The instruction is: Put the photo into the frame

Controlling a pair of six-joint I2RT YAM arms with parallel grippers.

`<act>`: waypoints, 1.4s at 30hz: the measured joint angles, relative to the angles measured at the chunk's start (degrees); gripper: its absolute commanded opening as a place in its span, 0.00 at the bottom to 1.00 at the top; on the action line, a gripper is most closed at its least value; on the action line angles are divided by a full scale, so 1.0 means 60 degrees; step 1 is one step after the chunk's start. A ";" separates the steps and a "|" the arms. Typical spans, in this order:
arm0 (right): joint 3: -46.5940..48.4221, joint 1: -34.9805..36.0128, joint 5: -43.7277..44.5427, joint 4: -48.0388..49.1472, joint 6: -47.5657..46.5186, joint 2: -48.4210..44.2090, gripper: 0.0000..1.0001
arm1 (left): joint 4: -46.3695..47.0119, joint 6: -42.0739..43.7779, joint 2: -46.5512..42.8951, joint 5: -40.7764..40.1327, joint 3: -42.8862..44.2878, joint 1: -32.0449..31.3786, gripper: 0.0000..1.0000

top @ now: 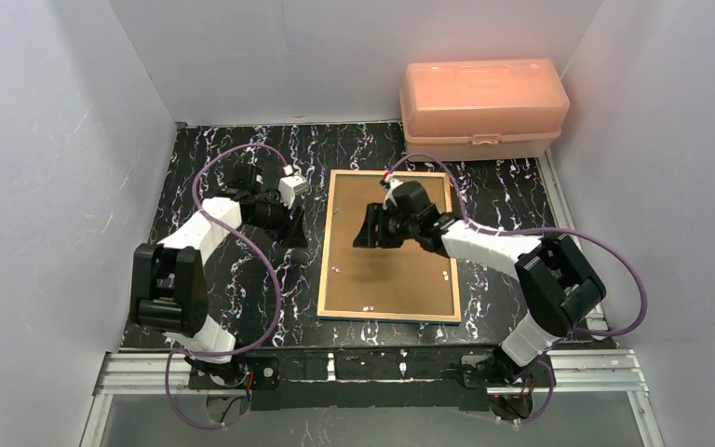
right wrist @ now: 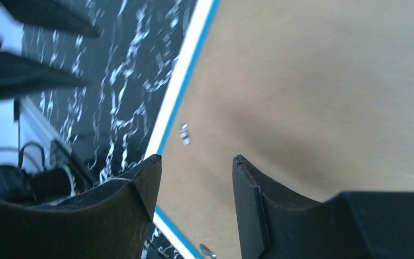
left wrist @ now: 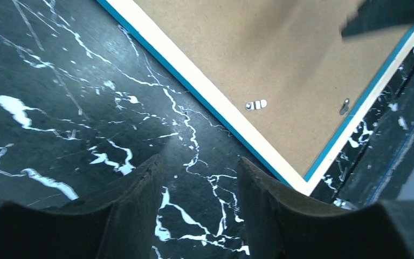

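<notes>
On the black white-veined table (top: 242, 168), near its middle, the frame (top: 325, 250) lies flat with its back upward. A pale wood-coloured rim runs round a plain brown backing board (top: 400, 279), and a thin line of bright blue shows along the outer edge, clearest in the left wrist view, where the frame (left wrist: 194, 75) cuts across from 11 o'clock to a corner at 4 o'clock. Small metal tabs (left wrist: 256, 104) sit on the board just inside the rim. In the top view the left gripper (top: 290, 222) stands at 9 o'clock of the frame, near its left rim but apart from it. Its own camera shows the left gripper (left wrist: 199, 164) over bare table, fingers moderately parted with nothing between them and the frame's corner at 4 o'clock of the tips. The right gripper (top: 370, 231) hangs over the far half of the board, pointing toward 9 o'clock. In its wrist view the right gripper (right wrist: 197, 159) is likewise parted and empty, one fingertip over the rim, the other over the board, with a soft shadow beneath. The tips do not touch the board. A pink plastic box (top: 484, 102) stands at 1 o'clock of the frame, by the back wall.
</notes>
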 measured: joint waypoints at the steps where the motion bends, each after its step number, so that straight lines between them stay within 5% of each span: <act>1: -0.0237 0.0226 -0.0168 0.0452 0.0007 0.0000 0.60 | -0.0033 -0.0157 0.0182 0.0073 0.0022 -0.0007 0.45; 14: -0.0845 0.1239 -0.0820 0.2769 0.0022 0.0922 0.60 | -0.0288 -0.1282 0.2565 0.0838 0.1038 -0.0168 0.38; 42: -0.0772 0.1552 -0.1428 0.3872 0.0062 0.2106 0.61 | -0.0911 -0.1260 0.3719 0.1373 0.1417 -0.0710 0.33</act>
